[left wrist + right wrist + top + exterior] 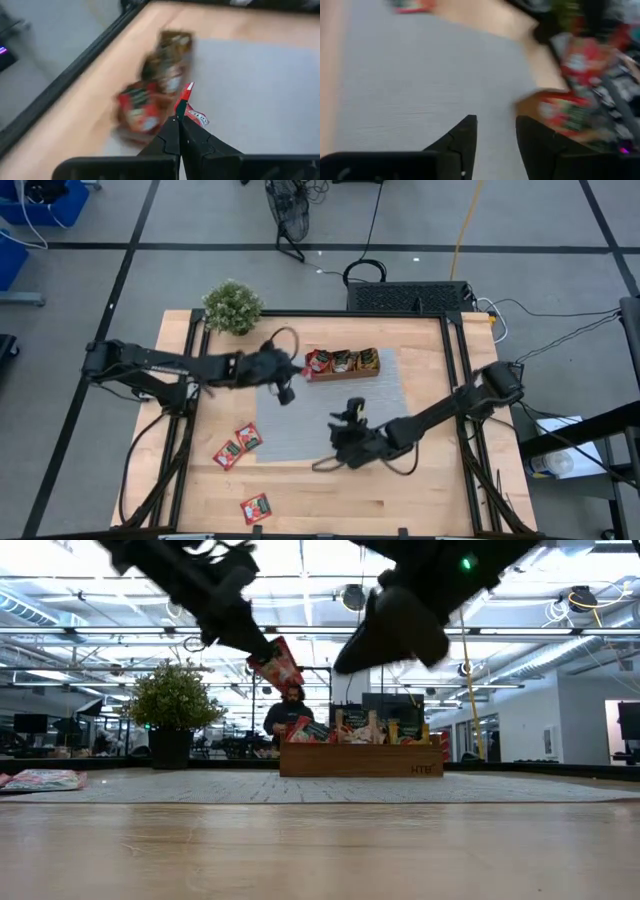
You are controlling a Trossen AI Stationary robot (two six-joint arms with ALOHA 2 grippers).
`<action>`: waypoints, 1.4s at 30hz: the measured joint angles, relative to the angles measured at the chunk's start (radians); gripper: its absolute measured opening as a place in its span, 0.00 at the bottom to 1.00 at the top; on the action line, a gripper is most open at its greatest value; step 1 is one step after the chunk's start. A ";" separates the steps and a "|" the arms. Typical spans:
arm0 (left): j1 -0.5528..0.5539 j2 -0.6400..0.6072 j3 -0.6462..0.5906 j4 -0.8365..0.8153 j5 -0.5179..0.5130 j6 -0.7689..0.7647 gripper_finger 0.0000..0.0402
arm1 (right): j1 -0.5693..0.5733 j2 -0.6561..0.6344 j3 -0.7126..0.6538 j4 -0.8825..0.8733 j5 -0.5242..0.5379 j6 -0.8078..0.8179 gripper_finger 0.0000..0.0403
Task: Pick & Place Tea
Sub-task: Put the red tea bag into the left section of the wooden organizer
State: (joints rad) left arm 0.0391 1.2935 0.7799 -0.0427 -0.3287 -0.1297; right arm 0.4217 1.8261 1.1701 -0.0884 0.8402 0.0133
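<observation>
Low view: left hand point(268, 652) pinches red tea packet point(279, 664) aloft.

A grey floor point(200, 220) crossed by dark lines surrounds the wooden desk point(420, 490). A black fan point(288, 215) stands at top centre, blue bins point(40, 200) upper left. At desk level, ceiling strip lights point(560, 635) run overhead and a person point(288, 712) stands mid-frame.

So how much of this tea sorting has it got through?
Several packets already sit in the wooden tray. The left hand holds a red packet in the air near the tray. Three red packets still lie on the table. The right hand is empty.
</observation>
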 joint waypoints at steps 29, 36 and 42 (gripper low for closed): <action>0.210 0.597 0.653 -0.552 0.198 0.468 0.01 | -0.072 -0.682 -0.666 0.473 0.021 -0.052 0.29; 0.233 0.623 0.651 -0.558 0.164 0.468 0.01 | -0.072 -0.681 -0.666 0.471 0.021 -0.053 0.28; 0.235 0.621 0.651 -0.524 0.112 0.475 0.06 | -0.073 -0.681 -0.666 0.466 0.021 -0.052 0.29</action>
State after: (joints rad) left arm 0.2737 1.9141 1.4307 -0.5671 -0.2165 0.3454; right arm 0.3489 1.1446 0.5037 0.3773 0.8607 -0.0391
